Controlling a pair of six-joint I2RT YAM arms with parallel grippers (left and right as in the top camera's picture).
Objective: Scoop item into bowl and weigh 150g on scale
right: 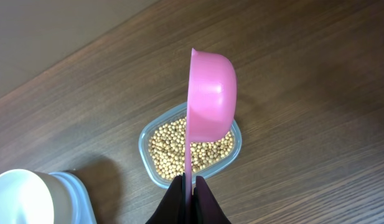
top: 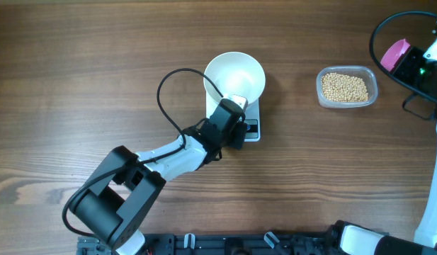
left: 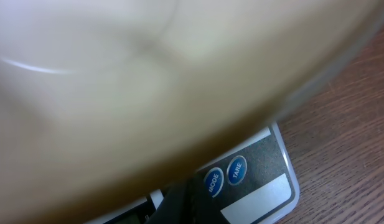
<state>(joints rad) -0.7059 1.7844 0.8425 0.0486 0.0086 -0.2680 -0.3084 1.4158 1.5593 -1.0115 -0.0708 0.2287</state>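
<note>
Looks like robot lab bench: wood-grain table (top: 55,71), mounted robot arm (top: 168,156), loose cable (top: 159,95).

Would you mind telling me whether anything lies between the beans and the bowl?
Nothing visible does. Only bare table separates the beans from the bowl; the left claw sits at the front edge of the scale, off that path. The right claw holds the scoop.
</note>
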